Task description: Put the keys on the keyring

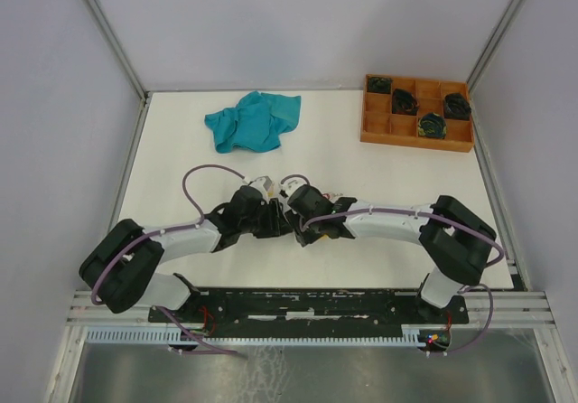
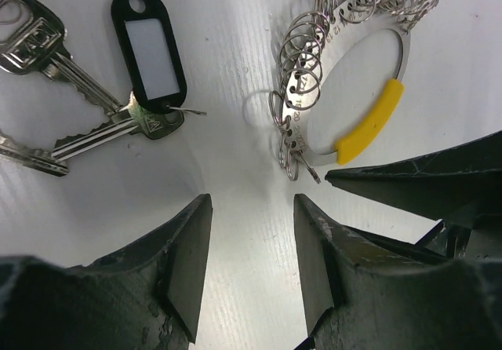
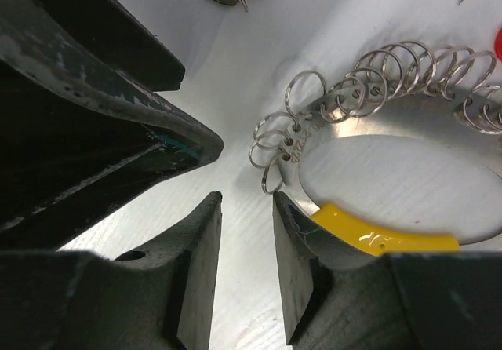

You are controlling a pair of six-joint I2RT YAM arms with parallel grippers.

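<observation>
1. Left wrist view: my left gripper (image 2: 251, 201) stands about half open with nothing in it, above the white table (image 2: 235, 91). The keys (image 2: 94, 136) lie at ten o'clock and the keyring (image 2: 292, 122) at two o'clock, well apart.
2. My right gripper (image 3: 245, 201) has its jaws parted by a narrow gap, and they are empty too. One finger sits just beside the yellow sleeve (image 3: 376, 236) at four o'clock; I cannot tell whether it touches.
3. I judge the keyring light, stiff and slippery. It lies flat on the table, so bare metal would be hard to pinch. The yellow sleeve looks thicker and grippier, so I would hold it there, clear of the small rings (image 3: 369, 83) crowding the far arc.
4. The keys look light, thin and prone to skating. The black tag (image 2: 149, 48) at eleven o'clock is the bulkiest part, so I would take hold of it or the key's head.
</observation>
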